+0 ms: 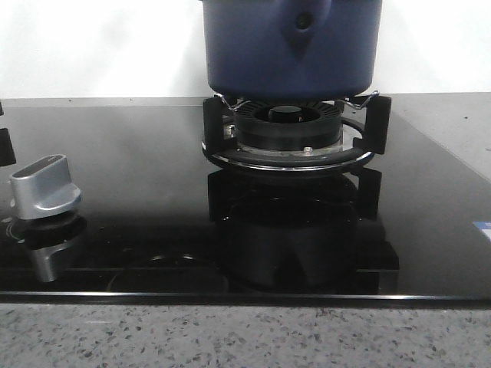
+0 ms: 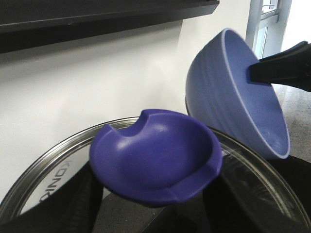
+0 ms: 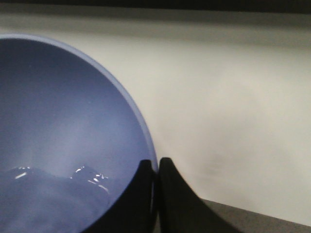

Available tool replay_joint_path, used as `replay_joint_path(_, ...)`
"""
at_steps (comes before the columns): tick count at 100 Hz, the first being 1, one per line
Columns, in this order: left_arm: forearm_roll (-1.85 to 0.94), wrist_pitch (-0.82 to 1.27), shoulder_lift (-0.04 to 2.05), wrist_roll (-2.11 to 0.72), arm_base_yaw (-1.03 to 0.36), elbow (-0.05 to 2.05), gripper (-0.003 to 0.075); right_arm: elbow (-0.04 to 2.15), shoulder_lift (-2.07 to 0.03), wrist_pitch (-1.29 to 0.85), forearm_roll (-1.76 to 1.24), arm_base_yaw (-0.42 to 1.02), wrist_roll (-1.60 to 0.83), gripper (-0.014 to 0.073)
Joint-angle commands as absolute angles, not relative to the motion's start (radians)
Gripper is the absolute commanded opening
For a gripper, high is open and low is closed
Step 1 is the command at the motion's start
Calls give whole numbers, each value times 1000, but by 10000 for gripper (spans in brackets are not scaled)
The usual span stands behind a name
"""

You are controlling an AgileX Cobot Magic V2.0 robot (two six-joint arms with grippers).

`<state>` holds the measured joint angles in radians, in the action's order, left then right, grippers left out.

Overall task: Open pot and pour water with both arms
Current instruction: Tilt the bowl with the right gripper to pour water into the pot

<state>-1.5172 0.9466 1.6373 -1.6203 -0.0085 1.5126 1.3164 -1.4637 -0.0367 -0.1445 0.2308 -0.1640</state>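
White wall behind; glossy black glass cooktop (image 1: 138, 192) set in a speckled grey worktop (image 1: 230, 337).

Right tool (image 3: 156, 167): seen in its wrist view with the two dark fingers drawn together on the thin rim of a light-blue bowl (image 3: 63, 136), one finger inside, one outside. Small glints of light are seen low in the bowl's interior. In the left wrist view the same bowl (image 2: 233, 92) is seen tilted steeply, mouth turned sideways, the right tool (image 2: 282, 68) clamped on its upper rim.

Left tool: only dark shapes at the frame's lower edge are seen in the left wrist view; the fingers are apart. Just above them a dark-blue dished knob (image 2: 155, 155) with a notch in its rim is seen at the middle of a glass lid (image 2: 53, 170) with a metal band. The tilted bowl is near the lid's far edge.

The pot (image 1: 291, 46), dark blue, is seated on the black burner ring (image 1: 288, 130) toward the back of the cooktop, its teardrop bulge with the round hole facing the front camera. A silver control knob (image 1: 44, 188) is noted at the cooktop's left.
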Motion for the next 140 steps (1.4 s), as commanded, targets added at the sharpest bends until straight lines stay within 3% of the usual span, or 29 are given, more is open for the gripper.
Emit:
replay_joint_path(1,-1621,951,1580,-1611,-6,1555,251,1289,-1405,169,-118,245,-171,-47)
replay_joint_path(95,-1621,948,1580,-1611,-6,1555,251,1002,-1411,819,-14,280,-171,-47)
replay_joint_path(140,-1621,948,1580,-1611,-6,1555,251,995,-1463,998,-14,280,-171,-47)
